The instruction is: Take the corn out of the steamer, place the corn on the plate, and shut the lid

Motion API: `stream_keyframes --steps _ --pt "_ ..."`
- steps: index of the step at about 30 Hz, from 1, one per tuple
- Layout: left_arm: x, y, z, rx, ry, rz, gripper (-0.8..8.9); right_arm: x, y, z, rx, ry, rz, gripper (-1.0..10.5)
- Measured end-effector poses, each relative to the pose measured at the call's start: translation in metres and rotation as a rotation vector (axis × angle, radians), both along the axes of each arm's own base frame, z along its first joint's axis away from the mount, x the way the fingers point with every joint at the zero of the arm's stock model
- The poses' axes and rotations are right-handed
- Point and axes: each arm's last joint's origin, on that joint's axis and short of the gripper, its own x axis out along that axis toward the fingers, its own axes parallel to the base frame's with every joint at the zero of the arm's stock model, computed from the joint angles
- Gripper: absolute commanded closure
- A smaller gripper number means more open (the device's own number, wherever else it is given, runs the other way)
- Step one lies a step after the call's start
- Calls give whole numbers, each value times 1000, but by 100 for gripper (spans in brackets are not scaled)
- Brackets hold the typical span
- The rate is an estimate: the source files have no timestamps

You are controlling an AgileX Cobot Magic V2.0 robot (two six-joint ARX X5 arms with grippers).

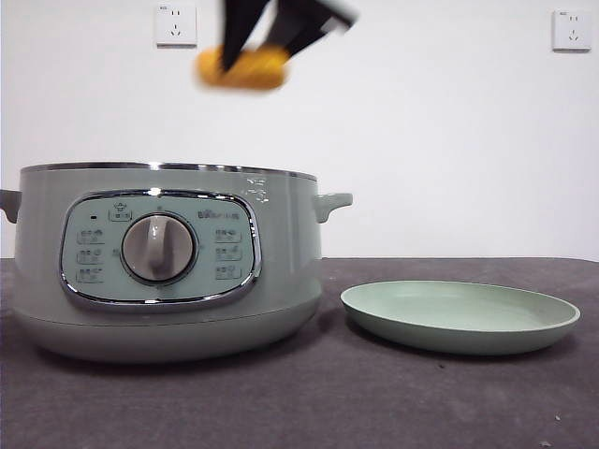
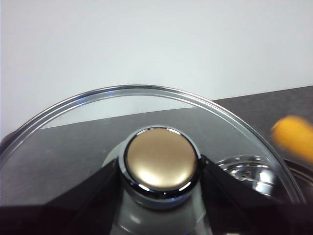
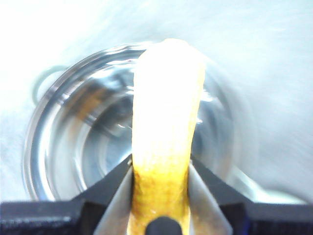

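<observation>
While steamer stands open, right tool grips corn.

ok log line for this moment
right gripper: holds corn above steamer | left gripper: holds lid by knob | plate: bare

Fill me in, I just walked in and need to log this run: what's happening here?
The right gripper holds the corn in the air above the open steamer, jaws shut on the cob. The left gripper grips the lid by its knob, keeping it off the pot. The plate sits bare on the table beside the steamer, so the corn has yet to be set down and the lid put back.
</observation>
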Motion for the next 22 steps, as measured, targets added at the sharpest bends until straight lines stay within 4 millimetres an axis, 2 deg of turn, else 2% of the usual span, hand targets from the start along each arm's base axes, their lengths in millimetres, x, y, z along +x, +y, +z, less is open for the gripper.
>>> stream_keyframes --steps 3,7,10,12,16,22 --pt "6 -4 0 -10 3 -56 822 -8 -33 15 -52 44 -60 959" --pt "19 -12 -1 -15 19 -107 822 -17 -73 24 -166 107 -163 959" --pt "25 -16 -2 -22 29 -146 822 -22 -94 27 -216 166 -211 959" --pt "30 -19 -2 -34 37 -174 822 -19 -106 26 -233 195 -247 959" --pt "40 -25 -6 -46 70 -209 822 -10 -118 13 -257 239 -295 959" --pt "50 -31 -9 -68 99 -245 822 -3 -122 -26 -314 319 -312 959"
